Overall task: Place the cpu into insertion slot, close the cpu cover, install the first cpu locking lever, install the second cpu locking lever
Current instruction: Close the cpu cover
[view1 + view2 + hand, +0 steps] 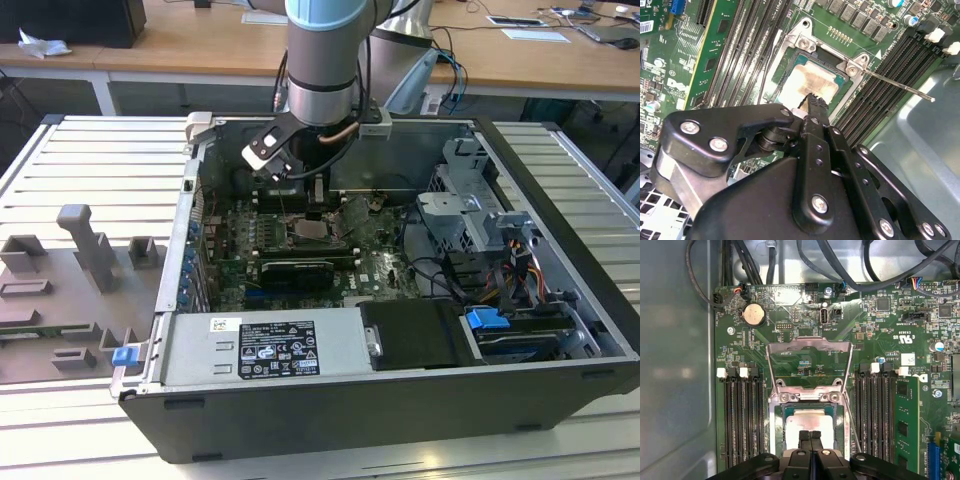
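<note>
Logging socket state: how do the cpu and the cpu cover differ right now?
The cpu lies flat in the insertion slot; the cpu cover stands tilted open. The cpu is a solid pale plate; the cpu cover is a frame, the board showing through its window. The gripper, fingertips together, is over the cpu, apart from the cpu cover. Both are silvery metal, squarish.

The arm [322,50] stands nearly upright, with its wrist [320,105] turned down. Below the wrist the gripper [810,435] points straight downward. Its two black fingertips [804,436] are pressed together, with no gap between them.
</note>
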Available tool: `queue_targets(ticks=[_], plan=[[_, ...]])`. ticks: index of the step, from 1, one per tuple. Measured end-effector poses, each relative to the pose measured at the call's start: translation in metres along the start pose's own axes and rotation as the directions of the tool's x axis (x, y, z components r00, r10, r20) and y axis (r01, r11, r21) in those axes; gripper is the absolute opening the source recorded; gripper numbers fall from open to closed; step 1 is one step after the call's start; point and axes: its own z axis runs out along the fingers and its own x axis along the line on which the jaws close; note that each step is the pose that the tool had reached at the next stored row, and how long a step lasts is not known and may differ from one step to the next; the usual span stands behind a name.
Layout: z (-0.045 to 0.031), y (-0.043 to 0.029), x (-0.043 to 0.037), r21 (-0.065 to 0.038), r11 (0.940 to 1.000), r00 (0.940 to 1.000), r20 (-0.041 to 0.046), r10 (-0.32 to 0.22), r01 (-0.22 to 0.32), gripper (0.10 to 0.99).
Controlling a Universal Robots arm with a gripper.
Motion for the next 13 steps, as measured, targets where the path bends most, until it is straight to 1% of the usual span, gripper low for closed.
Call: queue_targets(ticks=[9, 10, 12, 13], plan=[[-0.0035, 0.0004, 0.0002, 0.000, 1.0000, 1.0000, -0.0003, 0.000, 0.000, 0.106], [-0.0039, 0.0032, 0.0002, 0.000, 1.0000, 1.0000, 0.0001, 0.000, 0.000, 0.106], [-0.0057, 0.0034, 0.0003, 0.000, 1.0000, 1.0000, 0.0001, 0.000, 0.000, 0.106], [-0.0082, 0.0035, 0.0004, 0.000, 1.0000, 1.0000, 0.0002, 0.000, 0.000, 0.106]])
